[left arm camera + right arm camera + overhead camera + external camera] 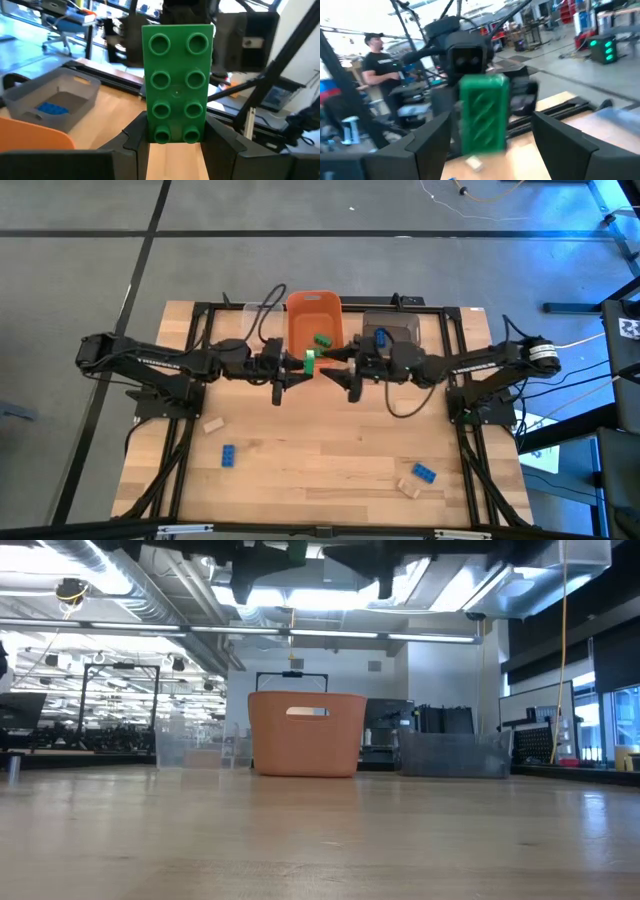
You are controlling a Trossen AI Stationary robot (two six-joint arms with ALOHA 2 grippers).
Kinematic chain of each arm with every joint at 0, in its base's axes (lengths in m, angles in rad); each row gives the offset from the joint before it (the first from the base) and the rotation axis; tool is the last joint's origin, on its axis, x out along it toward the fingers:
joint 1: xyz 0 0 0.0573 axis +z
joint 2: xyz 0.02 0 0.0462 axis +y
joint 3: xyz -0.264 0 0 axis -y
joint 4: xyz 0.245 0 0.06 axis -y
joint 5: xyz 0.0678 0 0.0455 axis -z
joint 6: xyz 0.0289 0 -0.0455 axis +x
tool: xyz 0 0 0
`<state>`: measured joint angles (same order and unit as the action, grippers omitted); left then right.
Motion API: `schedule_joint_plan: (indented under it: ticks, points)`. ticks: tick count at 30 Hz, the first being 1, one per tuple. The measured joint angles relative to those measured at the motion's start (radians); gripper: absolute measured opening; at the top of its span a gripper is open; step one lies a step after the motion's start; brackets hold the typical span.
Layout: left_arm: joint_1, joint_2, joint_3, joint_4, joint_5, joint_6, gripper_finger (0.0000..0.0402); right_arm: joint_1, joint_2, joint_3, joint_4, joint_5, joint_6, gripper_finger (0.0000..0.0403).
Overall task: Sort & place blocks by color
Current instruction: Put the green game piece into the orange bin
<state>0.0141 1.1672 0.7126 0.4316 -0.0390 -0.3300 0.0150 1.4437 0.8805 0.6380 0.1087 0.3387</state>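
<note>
Green block: a two-by-four studded brick, held upright by its lower end between the fingers of the left gripper, raised above the table just in front of the orange bin. The right gripper faces it at close range, fingers spread and holding nothing. Two more green blocks lie inside the orange bin; a blue block lies in the grey bin. Two blue blocks and two tan blocks rest on the table.
</note>
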Motion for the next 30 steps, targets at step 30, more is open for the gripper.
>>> schedule_joint_plan:
  ticks: [30]
  points:
    - [-0.004,0.032,0.001,-0.004,0.061,0.073,0.0125,-0.023,0.165,0.150,-0.027,-0.165,0.049,0.0272]
